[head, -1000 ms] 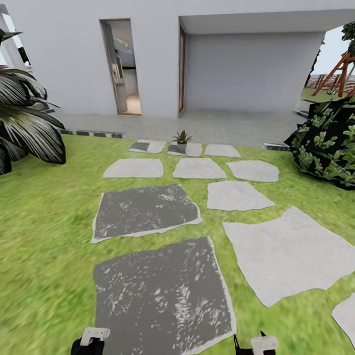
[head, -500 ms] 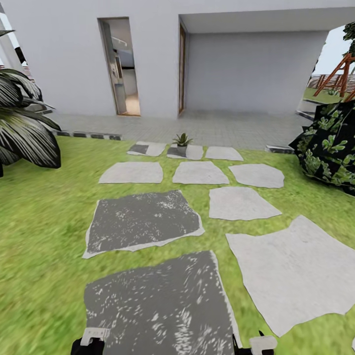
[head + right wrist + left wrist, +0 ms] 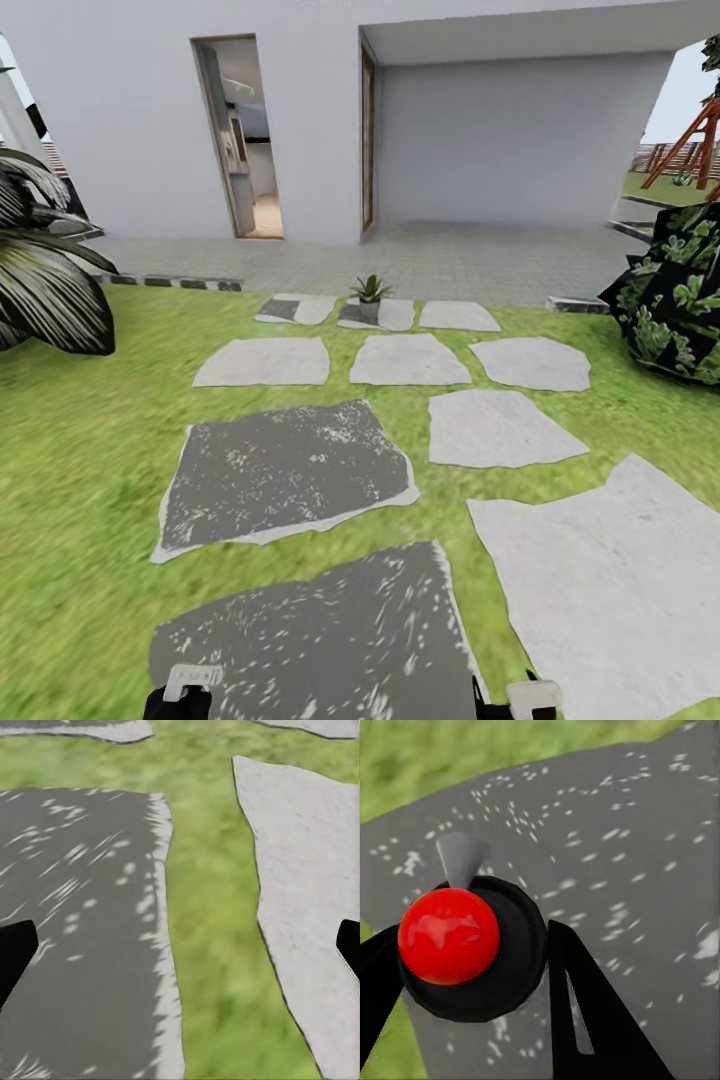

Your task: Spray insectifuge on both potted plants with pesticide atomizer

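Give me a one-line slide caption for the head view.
Head view: stepping-stone path across the lawn to a small potted plant before the white house.

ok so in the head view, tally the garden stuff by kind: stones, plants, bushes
flat grey stepping stones: 10
small green potted plant in a grey pot: 1
large striped-leaf palm: 1
round dark leafy bush: 1
total: 13

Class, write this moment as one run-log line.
potted plant: on far stepping stone | right gripper: open, empty, above grass | left gripper: red-topped black object between fingers, grip unclear
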